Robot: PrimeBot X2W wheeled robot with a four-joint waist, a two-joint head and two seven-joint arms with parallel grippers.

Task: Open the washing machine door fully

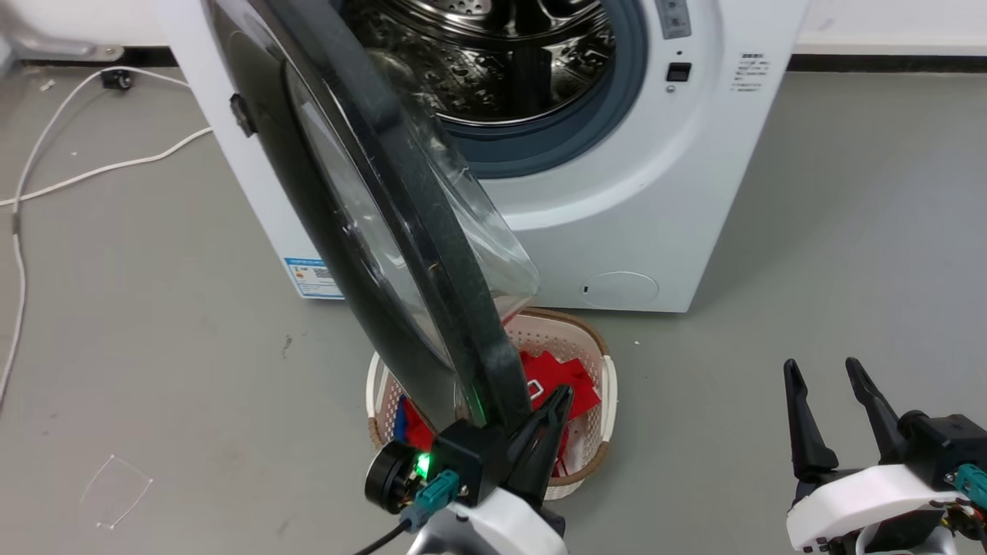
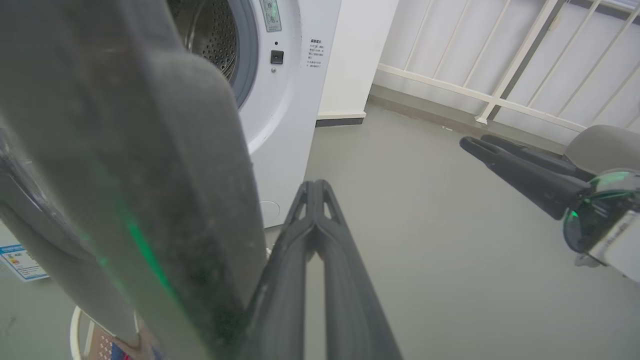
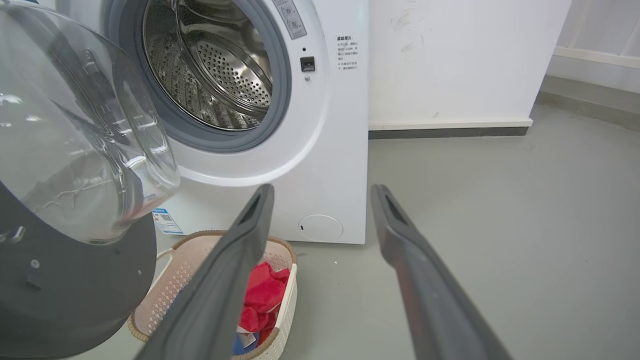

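The washing machine point(image 1: 617, 208) is a white front-loader with a grey gasket and steel drum point(image 3: 215, 75). Its door point(image 1: 401, 223), a big black disc with a clear domed window point(image 3: 75, 140), stands swung out towards me, edge-on in the head view. My left gripper point(image 1: 559, 397) is shut, its fingers point(image 2: 315, 240) pressed together right beside the door's lower rim point(image 2: 165, 210), on its inner side. My right gripper point(image 1: 825, 374) hovers open over the floor at the lower right, well away from the door, and its fingers point(image 3: 250, 220) frame the machine's front.
A pale laundry basket point(image 1: 594, 347) with red cloth point(image 3: 262, 292) sits on the floor under the door, in front of the machine. White cables point(image 1: 92, 166) trail across the floor at the left. A white railing point(image 2: 500, 75) and a wall stand to the right.
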